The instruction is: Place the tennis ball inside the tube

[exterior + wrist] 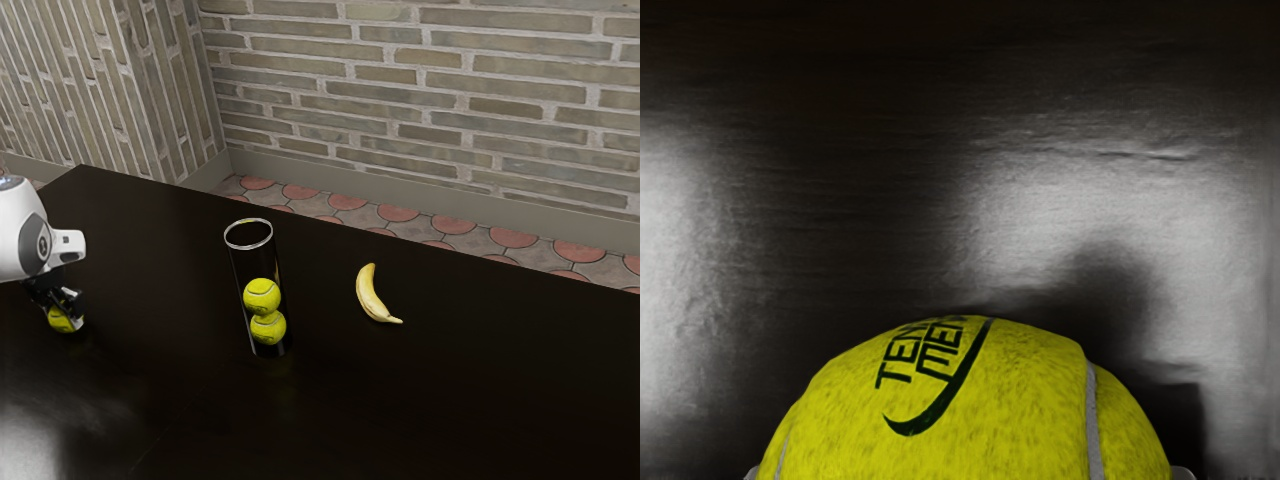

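— A wall [430, 90] of rough, uneven bricks is seen across the top of the frame, behind a dark, glossy table [480, 400]. Where is the loose ball?

— At the left edge, the fuzzy tennis ball [970, 410] is pinched from two sides by the gripper [63, 317]; whether the table is touched by it cannot be told.

— Why is it held so?

— Presumably so its underside is left free for the drop into the clear, upright tube [258, 262], left of centre, where two balls [262, 297] are stacked. The smooth, curved banana [372, 294], right of centre, can be ignored.
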Tool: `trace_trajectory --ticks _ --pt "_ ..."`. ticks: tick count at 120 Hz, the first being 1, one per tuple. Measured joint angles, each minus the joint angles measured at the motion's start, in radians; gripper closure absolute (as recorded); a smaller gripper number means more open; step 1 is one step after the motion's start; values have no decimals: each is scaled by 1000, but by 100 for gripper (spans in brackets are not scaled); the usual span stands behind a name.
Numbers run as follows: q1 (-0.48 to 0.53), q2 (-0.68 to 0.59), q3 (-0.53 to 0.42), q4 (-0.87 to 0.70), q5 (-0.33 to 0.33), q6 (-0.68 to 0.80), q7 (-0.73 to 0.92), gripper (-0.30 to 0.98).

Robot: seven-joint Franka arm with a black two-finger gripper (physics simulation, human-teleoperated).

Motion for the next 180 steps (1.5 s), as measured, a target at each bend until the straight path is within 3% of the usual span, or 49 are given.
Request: trace_trajectory --ticks 20,44,79,100,118,137,180 --pt "-2 -38 0 -2 3 -34 2 39" --pt "-3 -220 -29 -11 15 -136 -21 41" --pt "-6 -512 -248 -14 146 -324 -149 41" --pt "-10 -605 -377 -3 198 -400 -252 39" --pt "-10 -595 -487 72 207 -477 -360 38" --pt "-13 -501 -579 175 206 -532 -469 38" --pt "-22 -371 -669 307 206 -590 -653 37"
